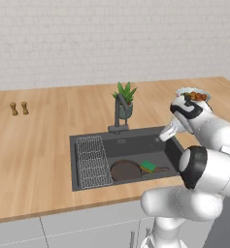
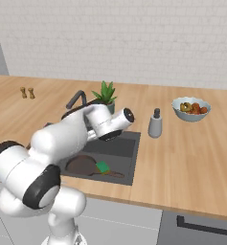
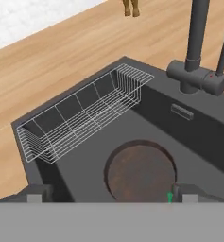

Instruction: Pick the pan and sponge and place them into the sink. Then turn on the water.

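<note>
Dark grey sink point(image 1: 87, 181) is holding the pan point(image 1: 125, 170) and sponge point(image 1: 147, 165), so turning on water is what remains. From the right, the sponge point(image 2: 103, 167) is lying on the pan point(image 2: 82, 164). From the hand, fingers point(image 3: 108, 194) are standing open above the pan point(image 3: 141, 171), and the faucet point(image 3: 196, 71) lever needs reaching.

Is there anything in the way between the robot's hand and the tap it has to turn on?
Nothing visible blocks it. The open end effector hangs above the sink, over the pan and sponge already inside. The faucet stands at the sink's back edge with free space in between.
</note>
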